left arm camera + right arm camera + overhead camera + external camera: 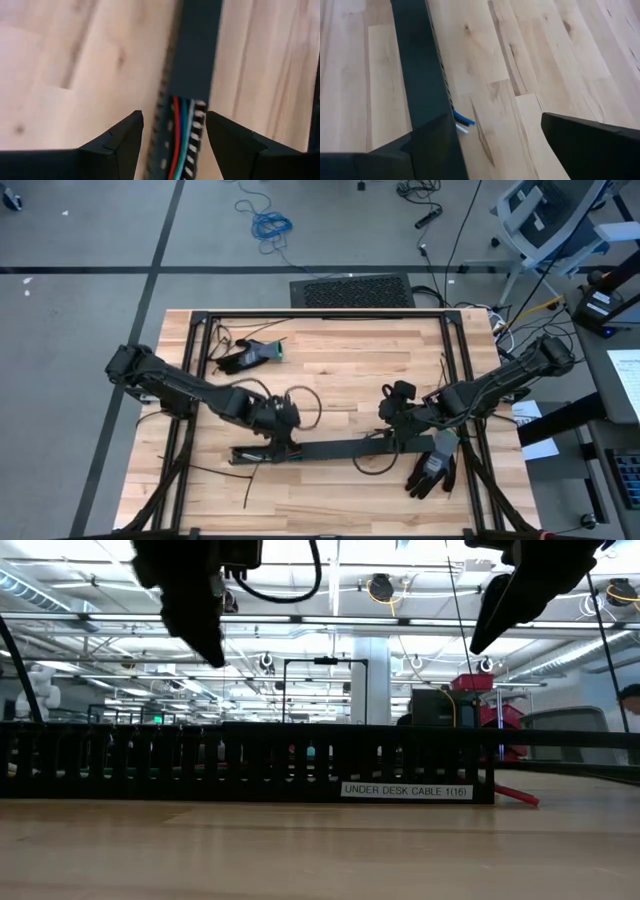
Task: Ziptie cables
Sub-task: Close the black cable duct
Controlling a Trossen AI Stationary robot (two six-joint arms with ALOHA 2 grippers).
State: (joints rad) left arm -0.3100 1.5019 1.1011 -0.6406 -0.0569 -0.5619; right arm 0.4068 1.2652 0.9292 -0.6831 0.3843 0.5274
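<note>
Straddling the duct (192,50), your left pincer (175,135) gapes over the cables (181,135) inside; your right pincer (495,140) gapes beside its other end.

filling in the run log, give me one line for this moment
left gripper: open, straddling cable raceway over exposed cables | right gripper: open, empty, above raceway's other end | ziptie: none seen on cables

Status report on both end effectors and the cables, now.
Left end effector open, straddling the black cable tray. Right end effector open, empty, above the tray's other end. Cables lie inside the tray, no ziptie seen on them. Nothing in the way.
</note>
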